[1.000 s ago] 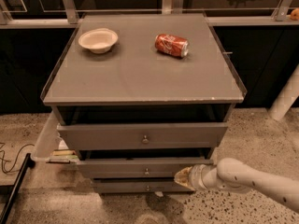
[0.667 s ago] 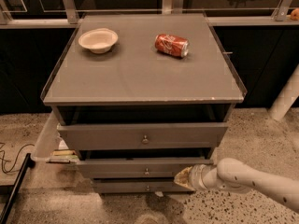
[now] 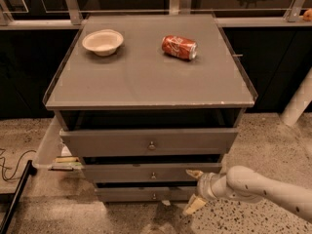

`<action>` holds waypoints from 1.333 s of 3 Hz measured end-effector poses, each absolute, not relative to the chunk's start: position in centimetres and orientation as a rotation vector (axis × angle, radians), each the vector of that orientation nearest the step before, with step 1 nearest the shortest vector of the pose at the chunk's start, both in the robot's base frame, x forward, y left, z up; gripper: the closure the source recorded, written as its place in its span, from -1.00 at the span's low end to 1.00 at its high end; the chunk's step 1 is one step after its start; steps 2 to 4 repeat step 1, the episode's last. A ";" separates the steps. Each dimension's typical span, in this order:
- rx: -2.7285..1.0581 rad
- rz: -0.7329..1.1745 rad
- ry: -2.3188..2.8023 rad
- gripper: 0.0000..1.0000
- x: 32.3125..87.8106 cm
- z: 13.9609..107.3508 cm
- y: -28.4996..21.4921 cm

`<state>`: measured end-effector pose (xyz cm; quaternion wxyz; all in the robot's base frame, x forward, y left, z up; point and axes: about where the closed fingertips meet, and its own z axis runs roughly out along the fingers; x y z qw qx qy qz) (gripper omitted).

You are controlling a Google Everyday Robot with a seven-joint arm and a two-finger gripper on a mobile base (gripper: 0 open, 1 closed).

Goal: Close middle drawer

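The grey cabinet has three drawers, all pulled out a little. The middle drawer point(image 3: 122, 173) has a low flat front with a small round knob point(image 3: 153, 175); it sits between the taller top drawer point(image 3: 107, 143) and the narrow bottom drawer point(image 3: 126, 194). My gripper point(image 3: 190, 191) comes in from the lower right on a white arm point(image 3: 258, 188). It is right in front of the right end of the middle drawer's front. Its tan fingers point(image 3: 194, 173) are spread apart, one up and one down, and hold nothing.
On the cabinet top point(image 3: 146, 77) stand a beige bowl point(image 3: 103, 41) and a red soda can point(image 3: 179, 47) lying on its side. A clear bin point(image 3: 48, 147) sits left of the cabinet, a black cable point(image 3: 9, 167) lies on the speckled floor, and a white post point(image 3: 298, 104) stands at the right.
My gripper has opened fully. My gripper stays at the right end of the middle drawer's front and the middle drawer has moved in slightly.
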<state>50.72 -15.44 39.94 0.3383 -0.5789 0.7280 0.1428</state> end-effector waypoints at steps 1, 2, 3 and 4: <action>-1.508 0.372 1.896 -1.00 50.7 39.9 -15.4; -1.508 0.372 1.896 -1.00 50.7 39.9 -15.4; -1.508 0.372 1.896 -1.00 50.7 39.9 -15.4; -1.508 0.372 1.896 -1.00 50.7 39.9 -15.4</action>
